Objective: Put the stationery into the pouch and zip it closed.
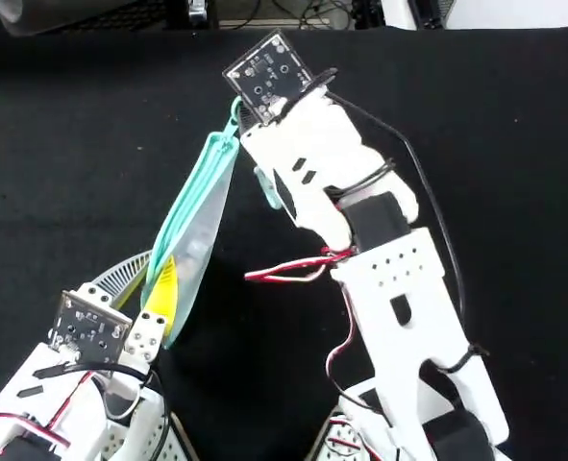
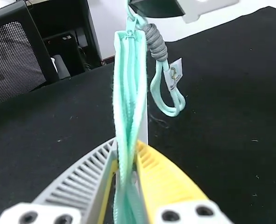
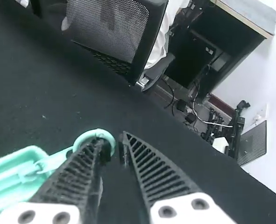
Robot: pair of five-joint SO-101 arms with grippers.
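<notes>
**Pouch strung between two grippers above the table**

And here's the pouch, mint green with a see-through side, stretched out long between the two arms over the black table. At the near end the left gripper is clamped right on the pouch's zip edge, grey finger on one side and yellow finger on the other, both pressed against the fabric. Follow the zip away from that gripper and it runs straight up to the slider at the far end. A mint strap with a small tag hangs from a grey cord just beside the slider. At that far end, the right gripper has its ribbed black fingers drawn in narrow, nipping a mint ring at the pouch's tip.
</notes>
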